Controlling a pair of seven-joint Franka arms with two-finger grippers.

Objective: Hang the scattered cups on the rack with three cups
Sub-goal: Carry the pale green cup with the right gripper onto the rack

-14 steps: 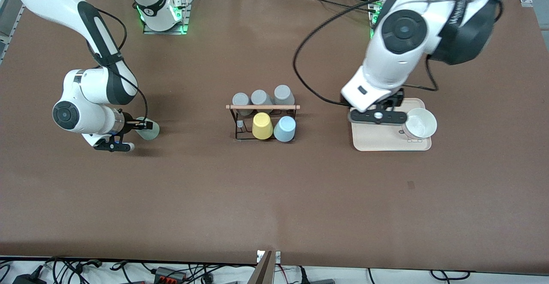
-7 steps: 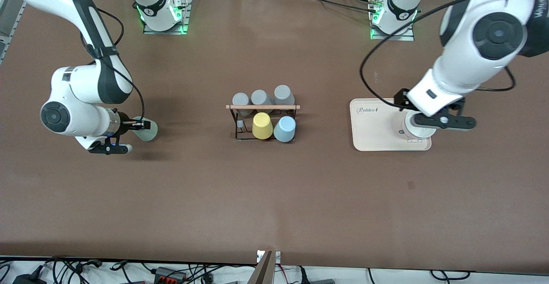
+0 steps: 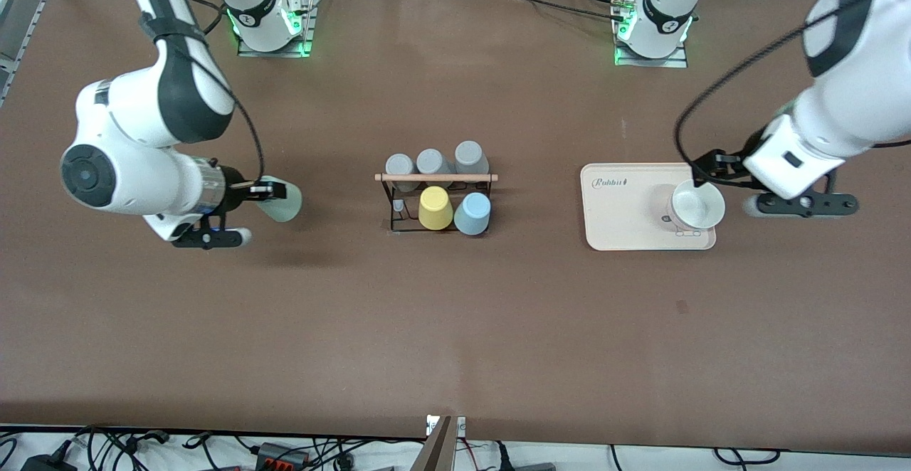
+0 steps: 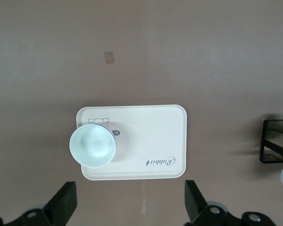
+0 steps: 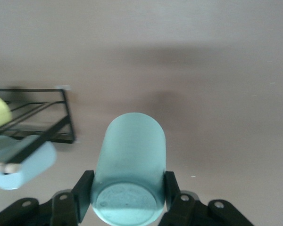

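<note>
The right gripper [image 3: 267, 191], clamped on the mint-green cup [image 3: 281, 200] and holding it on its side over bare table toward the right arm's end, should probably turn the cup mouth-down and lower it straight onto the free peg [image 3: 398, 205] of the rack [image 3: 435, 200], beside the yellow cup [image 3: 435, 209] and the blue cup [image 3: 472, 213]. The right wrist view shows the fingers [image 5: 83, 193] pressing the cup's base end. The left wrist view shows the waiting left gripper [image 4: 127, 202] spread wide and empty over the table beside the tray [image 4: 146, 125], where a white cup [image 4: 92, 145] stands.

White rounded arm shells, black joint caps and bands, black cables, black grippers, green-lit bases
</note>
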